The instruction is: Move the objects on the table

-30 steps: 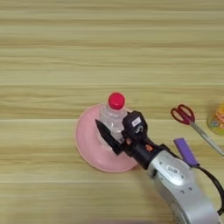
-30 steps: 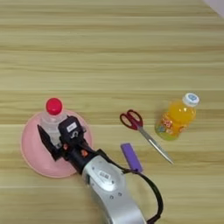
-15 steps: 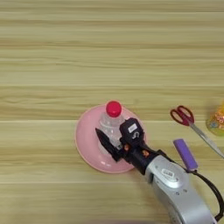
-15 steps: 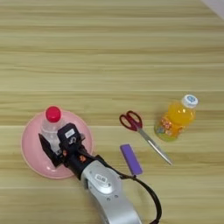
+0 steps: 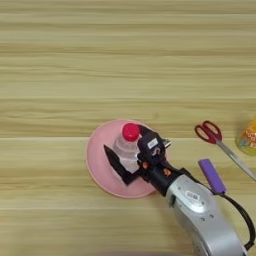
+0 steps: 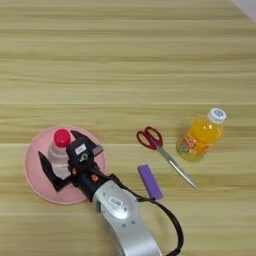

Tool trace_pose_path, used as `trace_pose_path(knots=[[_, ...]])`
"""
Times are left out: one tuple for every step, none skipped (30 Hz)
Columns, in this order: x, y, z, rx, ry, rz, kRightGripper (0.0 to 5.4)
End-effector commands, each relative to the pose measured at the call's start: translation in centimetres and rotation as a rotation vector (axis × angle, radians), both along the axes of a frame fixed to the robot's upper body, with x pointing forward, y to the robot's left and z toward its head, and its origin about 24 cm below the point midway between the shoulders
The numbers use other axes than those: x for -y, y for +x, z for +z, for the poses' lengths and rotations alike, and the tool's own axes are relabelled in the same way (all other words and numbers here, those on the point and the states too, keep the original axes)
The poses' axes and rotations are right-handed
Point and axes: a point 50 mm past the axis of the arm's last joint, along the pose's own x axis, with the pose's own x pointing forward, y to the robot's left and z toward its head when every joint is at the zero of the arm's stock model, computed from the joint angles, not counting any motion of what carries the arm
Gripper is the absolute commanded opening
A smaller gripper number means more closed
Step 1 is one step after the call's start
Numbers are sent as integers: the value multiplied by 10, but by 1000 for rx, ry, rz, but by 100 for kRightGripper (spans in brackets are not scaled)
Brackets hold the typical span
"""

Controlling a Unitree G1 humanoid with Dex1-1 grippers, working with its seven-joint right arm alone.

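**Bottle upright over pink plate**

Forearm first: the silver metal forearm (image 6: pixel 122 215) entered from the bottom edge and slanted up toward the left, a black cable looping off its right side. At its tip, the right gripper (image 5: pixel 131 154) of two black fingers stood around the small clear plastic bottle with a red cap (image 5: pixel 128 145). One finger (image 5: pixel 114 161) stood a little clear of the bottle's left side and the other showed at its right, behind the cap, so the claw was open around the bottle's body. The bottle stood roughly upright over the round flat pink plate (image 5: pixel 98 162), near the plate's middle; whether its base touched the plate could not be told, since the gripper hid it.

Right of the forearm, the small flat purple rectangular block (image 6: pixel 150 181) lay on the wide light-wood table (image 6: pixel 128 60), tilted so its near end pointed right. Just beyond it, the red-handled metal scissors (image 6: pixel 162 153) lay closed, handles toward the upper left and blades running down to the right, apart from the block. Just beside the scissors, on their right, stood a small plastic bottle of orange juice with a white cap (image 6: pixel 201 136), leaning slightly in view. The far half of the table showed only grain stripes and plank lines.
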Motion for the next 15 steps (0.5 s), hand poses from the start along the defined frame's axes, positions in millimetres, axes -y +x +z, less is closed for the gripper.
trace_pose_path(knots=[[-2, 9, 20, 108, 30, -8, 539], [-2, 9, 20, 107, 30, -8, 539], [-2, 9, 20, 107, 29, -8, 539], [-2, 9, 20, 107, 29, -8, 539], [-1, 9, 20, 106, 29, -8, 539], [-1, 8, 19, 105, 29, -9, 539], [0, 7, 19, 103, 29, -9, 539], [0, 7, 19, 102, 28, -8, 539], [0, 6, 19, 100, 28, -7, 539], [1, 5, 19, 99, 28, -7, 539], [1, 4, 19, 98, 28, -6, 539], [2, 3, 20, 97, 28, -6, 539], [3, 2, 21, 100, 26, -6, 539], [3, 2, 22, 101, 25, -7, 539], [4, 1, 23, 103, 25, -6, 539]])
